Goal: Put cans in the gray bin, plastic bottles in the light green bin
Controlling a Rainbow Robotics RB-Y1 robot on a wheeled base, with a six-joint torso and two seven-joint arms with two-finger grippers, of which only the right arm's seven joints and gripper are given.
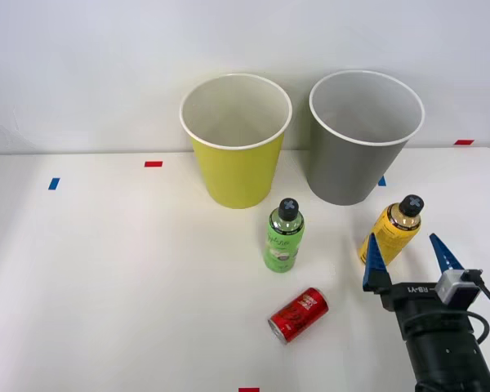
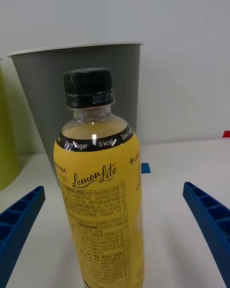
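Observation:
A yellow-orange plastic bottle [image 1: 394, 231] [image 2: 98, 192] with a black cap stands upright at the right, in front of the gray bin [image 1: 363, 139] [image 2: 79, 91]. My right gripper [image 1: 410, 256] [image 2: 115, 249] is open just on the near side of this bottle, its blue fingers [image 2: 19, 221] wide apart and clear of it. A green plastic bottle [image 1: 283, 237] stands upright mid-table, in front of the light green bin [image 1: 237, 143] [image 2: 5, 139]. The red can [image 1: 299, 314] lies on its side near the front, left of my arm.
The two bins stand side by side at the back of the white table [image 1: 106, 278], against a white wall. Small red [image 1: 153, 164] and blue [image 1: 54, 184] tape marks dot the table. Bare tabletop lies to the left.

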